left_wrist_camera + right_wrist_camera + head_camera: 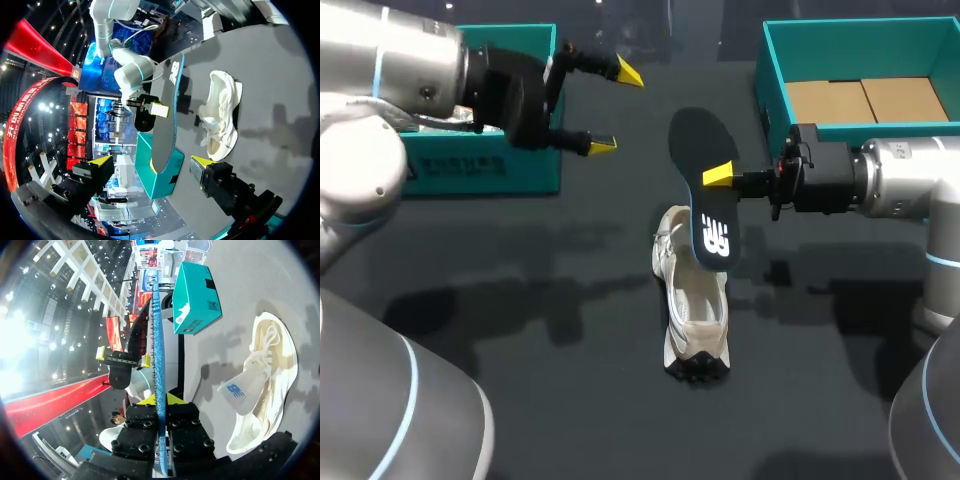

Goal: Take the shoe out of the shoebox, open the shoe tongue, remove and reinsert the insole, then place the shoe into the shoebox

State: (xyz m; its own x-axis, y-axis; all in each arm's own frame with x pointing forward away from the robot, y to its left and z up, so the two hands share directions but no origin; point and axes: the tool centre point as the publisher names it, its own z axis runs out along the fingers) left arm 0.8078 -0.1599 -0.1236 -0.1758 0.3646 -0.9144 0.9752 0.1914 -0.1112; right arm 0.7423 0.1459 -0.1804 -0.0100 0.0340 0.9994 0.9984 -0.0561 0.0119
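Presently the right gripper [720, 175] is clamped on the black insole [699, 140], held aloft; the white sneaker [690, 310] rests on the table [520, 300] beneath it; the left gripper [616, 108] hangs wide open, empty, well apart.

Bare table [520, 330] lies open across the lower left and lower right of the frame, the shoe [692, 305] blocks the centre with the insole [703, 150] clamped above it in the right end effector [720, 177], and a teal box [485, 170] and the shoebox [772, 75] wall off the upper corners
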